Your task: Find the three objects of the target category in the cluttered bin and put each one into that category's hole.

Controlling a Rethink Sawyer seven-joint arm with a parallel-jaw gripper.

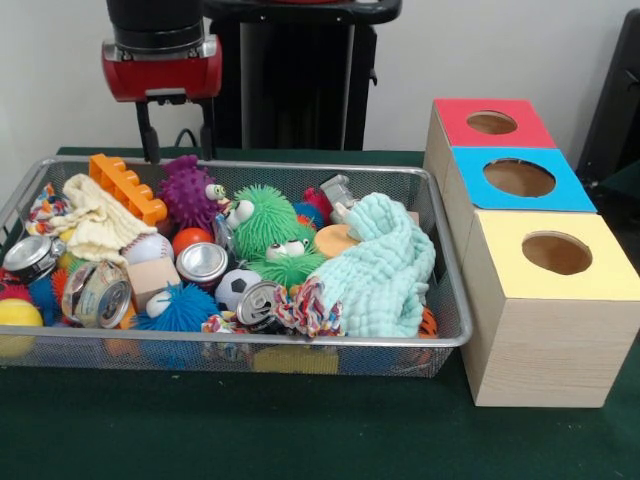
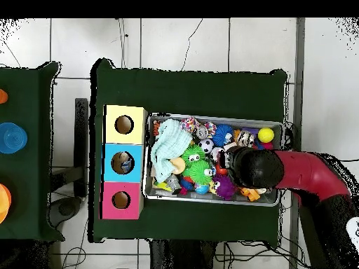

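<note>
My gripper (image 1: 180, 150) hangs open and empty over the left-middle part of the wire bin (image 1: 455, 335), above the baseball and a wooden block. The bin holds several crushed cans, such as a silver can (image 1: 203, 263) in the middle and a can (image 1: 98, 294) at the left. Among them lie a baseball (image 1: 148, 247), a soccer ball (image 1: 236, 287), a yellow ball (image 1: 18, 316), a green spiky toy (image 1: 265, 222), a mint cloth (image 1: 380, 270) and a cream cloth (image 1: 95, 222). In the overhead view the arm's wrist (image 2: 254, 168) hides the fingers.
Three wooden boxes with round holes stand in a row beside the bin: a red-topped box (image 1: 490, 122), a blue-topped box (image 1: 520, 178) and a yellow-topped box (image 1: 555, 255). From above they are the red box (image 2: 120, 200), blue box (image 2: 123, 162) and yellow box (image 2: 125, 125).
</note>
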